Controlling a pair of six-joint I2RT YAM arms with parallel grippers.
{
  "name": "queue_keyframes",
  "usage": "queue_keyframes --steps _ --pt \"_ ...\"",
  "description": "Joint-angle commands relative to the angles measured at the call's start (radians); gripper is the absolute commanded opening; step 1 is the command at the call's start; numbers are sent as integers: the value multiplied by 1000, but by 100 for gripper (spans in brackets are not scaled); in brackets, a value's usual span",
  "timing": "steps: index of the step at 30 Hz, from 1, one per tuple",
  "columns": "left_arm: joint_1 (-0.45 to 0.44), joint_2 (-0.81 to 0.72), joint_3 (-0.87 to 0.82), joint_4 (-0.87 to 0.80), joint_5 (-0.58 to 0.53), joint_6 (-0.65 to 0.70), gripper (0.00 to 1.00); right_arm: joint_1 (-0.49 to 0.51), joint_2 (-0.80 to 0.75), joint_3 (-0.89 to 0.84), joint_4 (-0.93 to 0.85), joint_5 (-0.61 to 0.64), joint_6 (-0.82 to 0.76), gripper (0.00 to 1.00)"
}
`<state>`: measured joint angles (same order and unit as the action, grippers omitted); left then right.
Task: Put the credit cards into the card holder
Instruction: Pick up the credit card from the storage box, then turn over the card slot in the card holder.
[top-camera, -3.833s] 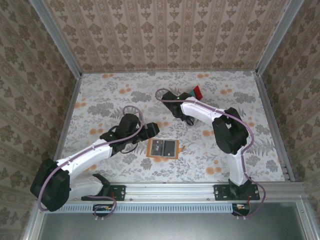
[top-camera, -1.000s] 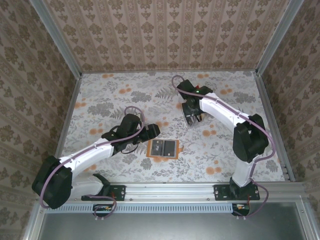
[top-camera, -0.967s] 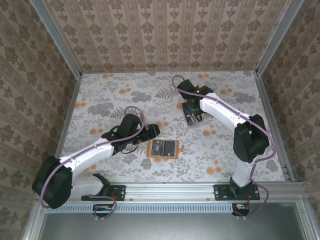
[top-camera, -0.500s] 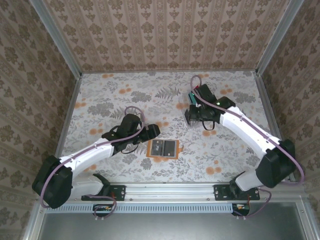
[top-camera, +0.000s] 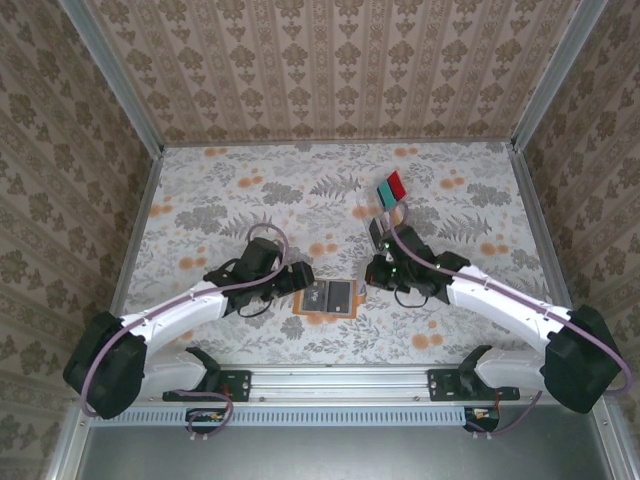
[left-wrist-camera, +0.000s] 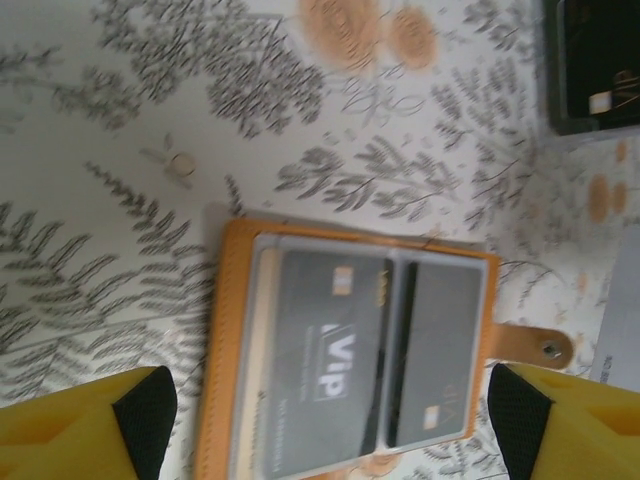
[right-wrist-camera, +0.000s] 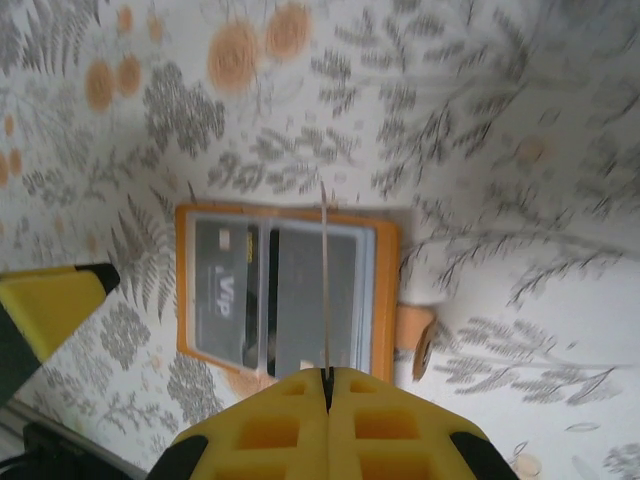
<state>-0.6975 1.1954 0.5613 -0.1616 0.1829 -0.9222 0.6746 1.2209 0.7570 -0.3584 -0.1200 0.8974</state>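
The orange-tan card holder (top-camera: 300, 300) lies open and flat on the flowered table, with two dark grey credit cards (left-wrist-camera: 325, 350) in its clear pockets. My right gripper (right-wrist-camera: 327, 375) is shut on a thin pale card (right-wrist-camera: 324, 290), seen edge-on, above the holder's (right-wrist-camera: 386, 290) right half. My left gripper (left-wrist-camera: 333, 405) is open, its fingers reaching toward the holder (left-wrist-camera: 215, 340) from the left. In the top view the left gripper (top-camera: 298, 276) is at the holder's left edge and the right gripper (top-camera: 372, 272) at its right edge. Red and teal cards (top-camera: 390, 187) lie at the back.
Another dark card (left-wrist-camera: 595, 60) lies on the table beyond the holder. The holder's strap with its snap (left-wrist-camera: 530, 345) sticks out to the right. Patterned walls (top-camera: 330, 70) close in the table on three sides.
My right arm has swung from the back middle of the table toward the near side, carrying the card to the holder's right edge. The left gripper has shifted slightly closer to the holder.
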Motion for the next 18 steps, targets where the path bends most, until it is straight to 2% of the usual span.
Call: queue_keyframes --steps 1,8,18 --pt "5 -19 -15 -42 -8 2 84 41 9 -35 109 35 99 3" --pt "3 -5 -15 -62 -5 20 83 109 53 -63 110 131 149 3" --pt "-3 49 -9 -31 13 25 82 120 93 -102 130 152 167 3"
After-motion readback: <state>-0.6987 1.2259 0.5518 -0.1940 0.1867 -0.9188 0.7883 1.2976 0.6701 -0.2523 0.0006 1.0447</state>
